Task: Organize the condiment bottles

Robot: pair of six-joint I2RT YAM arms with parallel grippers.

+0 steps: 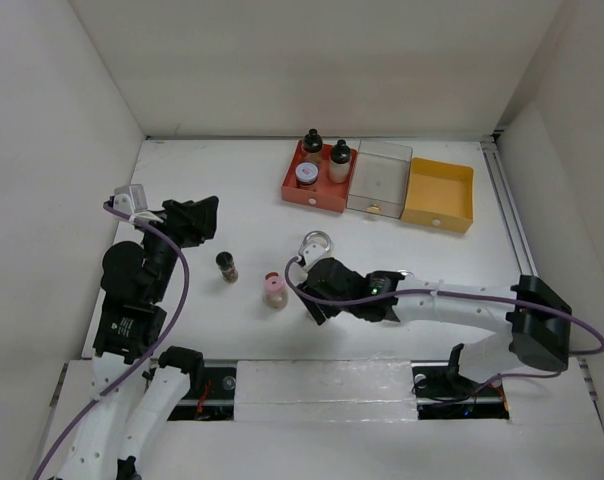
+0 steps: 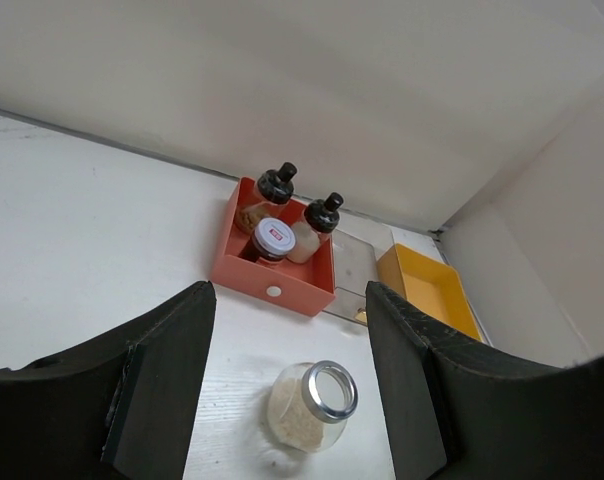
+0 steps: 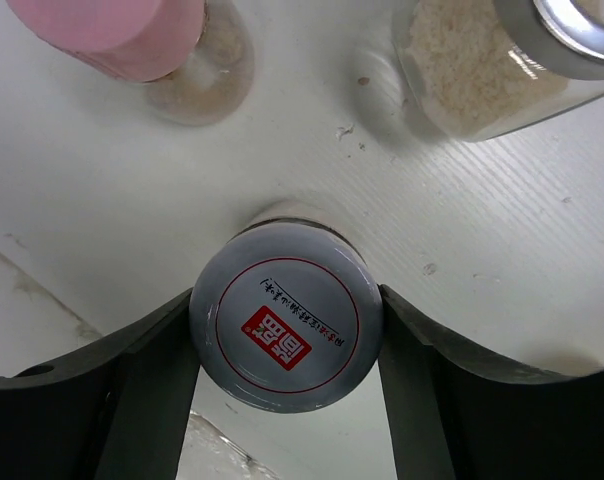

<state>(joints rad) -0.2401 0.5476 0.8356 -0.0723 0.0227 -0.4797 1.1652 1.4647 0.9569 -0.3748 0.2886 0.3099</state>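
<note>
My right gripper is shut on a grey-lidded spice jar, both fingers pressed against its lid; the jar stands on the table. Beside it stand a pink-capped bottle and a clear glass jar. A dark slim shaker stands further left. Two black-capped bottles and another grey-lidded jar sit in the red tray. My left gripper hovers open at the left, holding nothing, and looks towards the glass jar.
A clear tray and an orange tray stand to the right of the red one at the back. White walls enclose the table on three sides. A rail runs along the right edge.
</note>
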